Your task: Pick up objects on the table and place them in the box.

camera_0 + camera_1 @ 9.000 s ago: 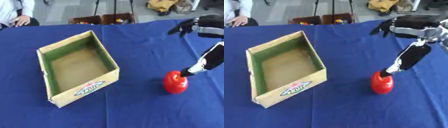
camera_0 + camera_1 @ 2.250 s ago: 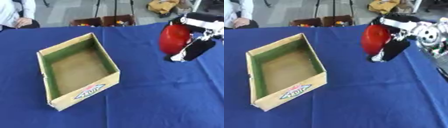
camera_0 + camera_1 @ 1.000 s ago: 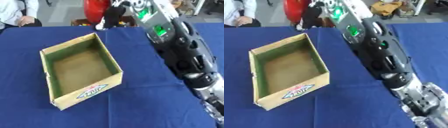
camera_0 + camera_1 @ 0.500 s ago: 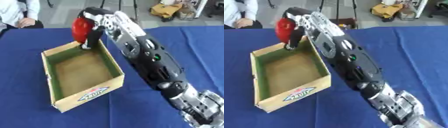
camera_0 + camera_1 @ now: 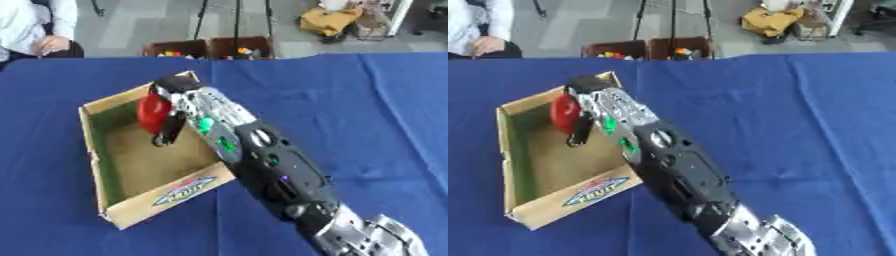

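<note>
The red object [image 5: 151, 111] sits in the right hand [image 5: 168, 121], whose fingers curl around it, above the inside of the open cardboard box [image 5: 112, 196] near its far wall. The right arm [image 5: 262, 165] stretches in from the lower right across the blue tabletop [image 5: 350, 110] and over the box's near right corner.

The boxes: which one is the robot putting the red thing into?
The cardboard box on the blue table, with the label on its front. The right hand holds the red object over it. The two darker boxes sit behind the table.
</note>
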You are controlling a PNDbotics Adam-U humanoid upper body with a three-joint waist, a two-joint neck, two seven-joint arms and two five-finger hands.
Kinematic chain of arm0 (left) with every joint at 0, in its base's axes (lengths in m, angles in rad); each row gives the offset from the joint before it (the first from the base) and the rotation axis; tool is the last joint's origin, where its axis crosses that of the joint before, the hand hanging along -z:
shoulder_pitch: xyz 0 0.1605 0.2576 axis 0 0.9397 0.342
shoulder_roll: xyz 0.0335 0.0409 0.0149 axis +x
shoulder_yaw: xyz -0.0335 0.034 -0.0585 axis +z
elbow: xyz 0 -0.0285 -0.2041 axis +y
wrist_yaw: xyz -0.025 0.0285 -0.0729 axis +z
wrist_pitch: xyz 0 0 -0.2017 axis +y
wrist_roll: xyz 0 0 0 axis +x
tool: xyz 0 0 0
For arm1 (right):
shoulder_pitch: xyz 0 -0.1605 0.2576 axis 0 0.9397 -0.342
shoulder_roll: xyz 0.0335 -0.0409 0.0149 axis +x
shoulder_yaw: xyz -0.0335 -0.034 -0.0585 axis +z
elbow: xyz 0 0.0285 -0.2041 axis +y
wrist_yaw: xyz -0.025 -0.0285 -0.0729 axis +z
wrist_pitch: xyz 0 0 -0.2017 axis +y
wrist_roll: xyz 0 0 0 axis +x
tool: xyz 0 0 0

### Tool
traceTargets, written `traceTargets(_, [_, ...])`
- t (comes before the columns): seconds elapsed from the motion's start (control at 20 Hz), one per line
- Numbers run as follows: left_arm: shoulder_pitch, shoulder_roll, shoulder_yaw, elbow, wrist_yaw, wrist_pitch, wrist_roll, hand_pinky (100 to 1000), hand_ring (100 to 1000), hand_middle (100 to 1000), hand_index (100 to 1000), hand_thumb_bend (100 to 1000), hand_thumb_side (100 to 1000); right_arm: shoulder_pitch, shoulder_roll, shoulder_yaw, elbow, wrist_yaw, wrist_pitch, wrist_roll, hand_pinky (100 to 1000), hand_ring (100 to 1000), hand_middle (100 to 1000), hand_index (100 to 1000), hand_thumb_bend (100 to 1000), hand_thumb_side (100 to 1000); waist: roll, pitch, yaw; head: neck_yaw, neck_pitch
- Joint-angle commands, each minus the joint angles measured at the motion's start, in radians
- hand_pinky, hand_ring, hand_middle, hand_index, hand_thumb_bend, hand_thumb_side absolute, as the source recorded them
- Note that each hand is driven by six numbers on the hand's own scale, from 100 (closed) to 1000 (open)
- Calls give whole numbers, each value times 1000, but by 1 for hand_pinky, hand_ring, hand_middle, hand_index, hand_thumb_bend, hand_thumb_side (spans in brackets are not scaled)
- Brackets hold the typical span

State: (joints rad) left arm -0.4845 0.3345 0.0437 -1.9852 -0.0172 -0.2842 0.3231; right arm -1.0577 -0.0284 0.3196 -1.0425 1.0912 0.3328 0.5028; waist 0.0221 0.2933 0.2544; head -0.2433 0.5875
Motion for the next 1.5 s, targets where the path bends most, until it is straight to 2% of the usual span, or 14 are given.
traceTargets(0.05, [-16, 13, 1, -15, 3, -1, -4, 627, 868, 815, 872, 100, 944, -11, 23, -12, 41, 47, -10, -23, 240, 449, 473, 575, 100, 100, -7, -1, 4, -3, -11])
traceTargets(0.3, [-18, 12, 1, -15, 5, -1, -5, 628, 868, 815, 872, 100, 944, 0, 40, -17, 80, 57, -30, -35, 284, 500, 503, 605, 100, 100, -8, 2, 4, -2, -11])
traceTargets(0.45, [-19, 12, 1, -15, 5, -1, -5, 628, 868, 815, 872, 100, 944, 1, 42, -13, 81, 59, -42, -29, 349, 567, 588, 654, 100, 100, -8, 3, 3, -2, -12])
traceTargets(0.5, [-19, 12, 1, -15, 5, -1, -5, 628, 868, 814, 872, 100, 944, 1, 41, -11, 77, 62, -48, -24, 397, 608, 642, 692, 100, 100, -8, 3, 3, -2, -12])
traceTargets(0.55, [-18, 12, 1, -15, 5, 0, -5, 628, 868, 814, 872, 100, 944, 0, 40, -9, 72, 68, -55, -18, 465, 666, 724, 759, 197, 100, -8, 3, 3, -2, -12])
traceTargets(0.65, [-17, 10, 0, -15, 6, 1, -6, 628, 867, 814, 872, 100, 945, -2, 37, -7, 57, 83, -70, -4, 531, 721, 775, 822, 365, 100, -8, 3, 2, -2, -12])
traceTargets(0.7, [-17, 10, 0, -15, 6, 1, -6, 628, 867, 814, 872, 100, 945, -2, 36, -8, 48, 89, -78, 3, 540, 728, 786, 835, 419, 100, -8, 3, 2, -2, -12])
traceTargets(0.75, [-17, 10, 0, -15, 6, 1, -6, 628, 867, 814, 872, 100, 944, -4, 34, -8, 37, 94, -85, 9, 555, 740, 805, 852, 447, 100, -8, 3, 2, -2, -12])
traceTargets(0.9, [-17, 10, 1, -15, 6, 0, -7, 629, 867, 814, 872, 100, 944, -10, 26, -10, -1, 112, -106, 17, 614, 783, 865, 899, 523, 244, -8, 2, 0, 0, -12])
traceTargets(1.2, [-13, 14, 3, -15, 4, 1, -5, 629, 867, 814, 872, 100, 943, -36, -25, -20, -118, 110, -132, 41, 620, 782, 865, 904, 528, 300, -8, -2, -11, 10, -7])
traceTargets(1.5, [-12, 17, 7, -15, 1, 1, 0, 630, 866, 814, 872, 100, 943, -56, -115, -67, -304, 12, -120, 87, 603, 763, 851, 910, 510, 344, -6, -4, -24, 30, -2])
